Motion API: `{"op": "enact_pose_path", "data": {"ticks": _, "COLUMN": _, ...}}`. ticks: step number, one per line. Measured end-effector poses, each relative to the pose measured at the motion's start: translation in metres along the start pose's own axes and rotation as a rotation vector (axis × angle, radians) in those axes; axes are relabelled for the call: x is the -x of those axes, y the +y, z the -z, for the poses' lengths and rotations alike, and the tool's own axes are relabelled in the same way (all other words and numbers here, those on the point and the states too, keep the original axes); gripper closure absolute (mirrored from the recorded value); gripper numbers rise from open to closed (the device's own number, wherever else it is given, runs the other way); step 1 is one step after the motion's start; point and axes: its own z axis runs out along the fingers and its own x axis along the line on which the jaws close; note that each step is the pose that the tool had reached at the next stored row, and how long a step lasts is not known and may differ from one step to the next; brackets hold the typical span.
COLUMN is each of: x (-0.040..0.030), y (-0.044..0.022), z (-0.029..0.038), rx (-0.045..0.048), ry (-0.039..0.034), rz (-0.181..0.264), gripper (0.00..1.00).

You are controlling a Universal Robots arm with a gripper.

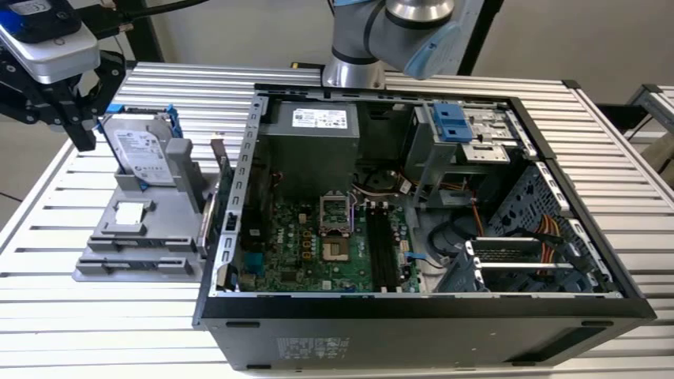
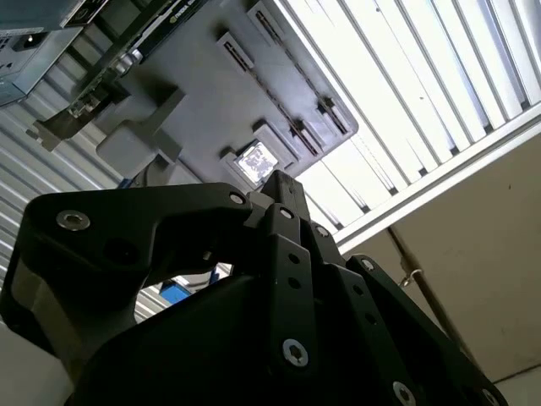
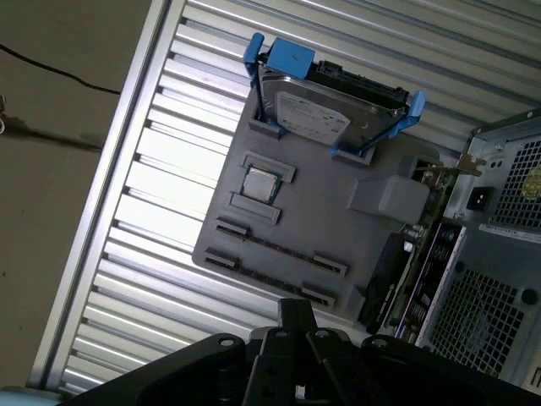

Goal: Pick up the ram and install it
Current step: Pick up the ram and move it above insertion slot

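The ram (image 3: 279, 250) is a thin dark stick standing on edge between small brackets of the grey holder tray (image 3: 338, 233); the second wrist view shows the ram (image 2: 304, 139) as a thin dark line. My gripper (image 1: 79, 130) hangs above the table at the exterior view's far left, behind the tray and apart from everything. Its black fingertips look closed together in both wrist views, gripper (image 3: 296, 309) and gripper (image 2: 283, 182), with nothing between them. The open computer case (image 1: 226, 237) lies to the exterior view's right, its green motherboard (image 1: 305, 245) with black memory slots (image 1: 381, 245) exposed.
On the tray a silver hard drive with blue handles (image 1: 140, 150) stands upright, with a small square chip (image 1: 129, 213) in front of it and a card (image 1: 218, 170) on edge by the case wall. The robot base (image 1: 353, 47) stands behind the case.
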Motion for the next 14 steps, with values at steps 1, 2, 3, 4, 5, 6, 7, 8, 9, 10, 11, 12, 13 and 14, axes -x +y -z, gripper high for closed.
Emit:
{"op": "enact_pose_path", "data": {"ticks": 1, "x": 0.0000, "y": 0.0000, "z": 0.0000, "rx": 0.0000, "ry": 0.0000, "rz": 0.003, "gripper": 1.00}}
{"op": "enact_pose_path", "data": {"ticks": 2, "x": 0.0000, "y": 0.0000, "z": 0.0000, "rx": -0.0001, "ry": 0.0000, "rz": 0.007, "gripper": 1.00}}
{"op": "enact_pose_path", "data": {"ticks": 3, "x": 0.0000, "y": 0.0000, "z": -0.0001, "rx": -0.0002, "ry": 0.0001, "rz": 0.013, "gripper": 1.00}}
{"op": "enact_pose_path", "data": {"ticks": 4, "x": 0.0000, "y": 0.0000, "z": -0.0001, "rx": -0.0003, "ry": 0.0002, "rz": 0.019, "gripper": 1.00}}
{"op": "enact_pose_path", "data": {"ticks": 5, "x": 0.0000, "y": 0.0000, "z": -0.0001, "rx": -0.0005, "ry": 0.0003, "rz": 0.025, "gripper": 1.00}}
{"op": "enact_pose_path", "data": {"ticks": 6, "x": 0.0000, "y": 0.0000, "z": -0.0001, "rx": -0.0006, "ry": 0.0004, "rz": 0.032, "gripper": 1.00}}
{"op": "enact_pose_path", "data": {"ticks": 7, "x": -0.0001, "y": 0.0000, "z": -0.0001, "rx": -0.0008, "ry": 0.0005, "rz": 0.040, "gripper": 1.00}}
{"op": "enact_pose_path", "data": {"ticks": 8, "x": -0.0001, "y": 0.0000, "z": -0.0001, "rx": -0.0010, "ry": 0.0007, "rz": 0.047, "gripper": 1.00}}
{"op": "enact_pose_path", "data": {"ticks": 9, "x": -0.0001, "y": 0.0000, "z": -0.0002, "rx": -0.0012, "ry": 0.0008, "rz": 0.054, "gripper": 1.00}}
{"op": "enact_pose_path", "data": {"ticks": 10, "x": -0.0001, "y": 0.0000, "z": -0.0001, "rx": -0.0014, "ry": 0.0010, "rz": 0.060, "gripper": 1.00}}
{"op": "enact_pose_path", "data": {"ticks": 11, "x": 0.0000, "y": 0.0000, "z": -0.0001, "rx": -0.0015, "ry": 0.0012, "rz": 0.066, "gripper": 1.00}}
{"op": "enact_pose_path", "data": {"ticks": 12, "x": 0.0000, "y": 0.0000, "z": -0.0001, "rx": -0.0017, "ry": 0.0013, "rz": 0.072, "gripper": 1.00}}
{"op": "enact_pose_path", "data": {"ticks": 13, "x": 0.0000, "y": 0.0000, "z": -0.0001, "rx": -0.0019, "ry": 0.0015, "rz": 0.078, "gripper": 1.00}}
{"op": "enact_pose_path", "data": {"ticks": 14, "x": 0.0000, "y": 0.0000, "z": -0.0001, "rx": -0.0020, "ry": 0.0016, "rz": 0.083, "gripper": 1.00}}
